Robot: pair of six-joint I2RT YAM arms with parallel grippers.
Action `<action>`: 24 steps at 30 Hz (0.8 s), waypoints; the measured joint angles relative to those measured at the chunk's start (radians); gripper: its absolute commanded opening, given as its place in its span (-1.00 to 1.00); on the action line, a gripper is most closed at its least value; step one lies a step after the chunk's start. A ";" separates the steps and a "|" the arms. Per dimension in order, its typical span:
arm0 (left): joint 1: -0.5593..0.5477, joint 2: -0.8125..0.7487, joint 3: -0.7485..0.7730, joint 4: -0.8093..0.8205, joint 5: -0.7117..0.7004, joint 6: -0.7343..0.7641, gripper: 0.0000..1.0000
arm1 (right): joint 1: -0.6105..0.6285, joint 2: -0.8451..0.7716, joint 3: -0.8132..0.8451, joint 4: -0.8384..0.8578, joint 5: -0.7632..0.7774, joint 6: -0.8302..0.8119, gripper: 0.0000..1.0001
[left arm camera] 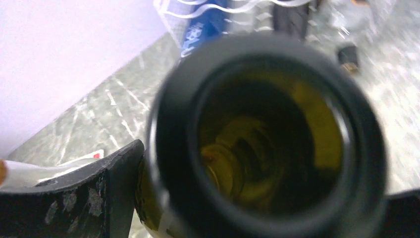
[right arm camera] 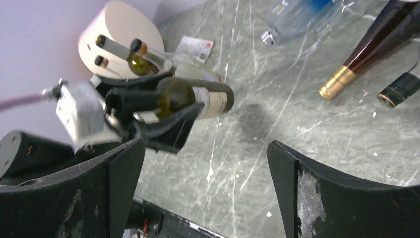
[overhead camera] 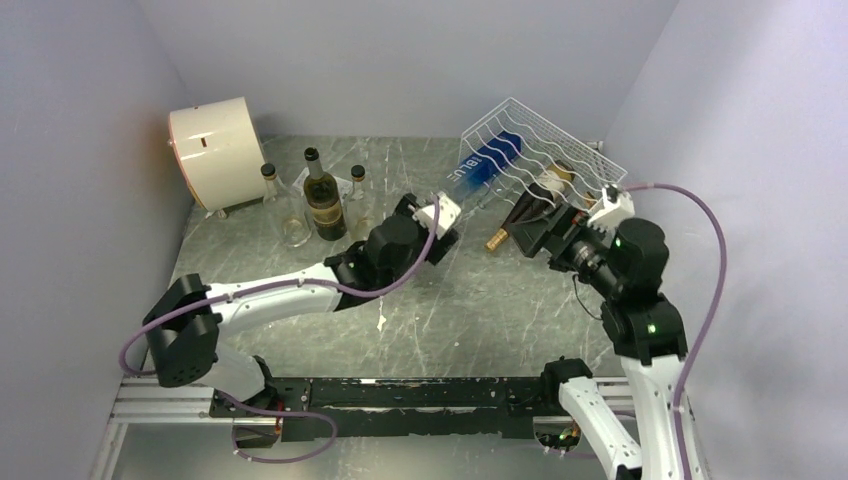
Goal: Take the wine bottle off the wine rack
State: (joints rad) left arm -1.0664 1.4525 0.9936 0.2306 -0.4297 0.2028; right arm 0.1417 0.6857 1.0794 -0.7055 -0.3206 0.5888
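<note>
My left gripper [overhead camera: 446, 231] is shut on a green wine bottle [right arm camera: 208, 99] with a cream label. It holds the bottle upright above the table, clear of the wine rack. In the left wrist view the bottle's open mouth [left arm camera: 267, 144] fills the frame between the dark fingers [left arm camera: 99, 193]. The white wire wine rack [overhead camera: 545, 140] stands tilted at the back right. It cradles a blue-labelled bottle [overhead camera: 482, 172] and a dark bottle with a gold neck [overhead camera: 505, 232]. My right gripper [overhead camera: 540, 238] hangs open in front of the rack with nothing between its fingers [right arm camera: 124, 178].
A cream drum [overhead camera: 215, 150] lies at the back left. Beside it stand a dark green bottle [overhead camera: 322, 195] and two small clear bottles [overhead camera: 275, 195]. A third, dark-capped neck [right arm camera: 398, 89] points out of the rack. Walls close in on both sides.
</note>
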 measured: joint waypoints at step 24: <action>0.209 0.252 0.156 0.119 -0.151 -0.275 -0.61 | 0.016 -0.093 -0.060 0.003 0.062 0.031 0.99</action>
State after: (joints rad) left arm -0.8577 1.7042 1.1492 0.3496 -0.5804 -0.0719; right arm 0.1577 0.5926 1.0191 -0.7021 -0.2584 0.6197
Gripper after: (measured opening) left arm 0.787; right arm 0.997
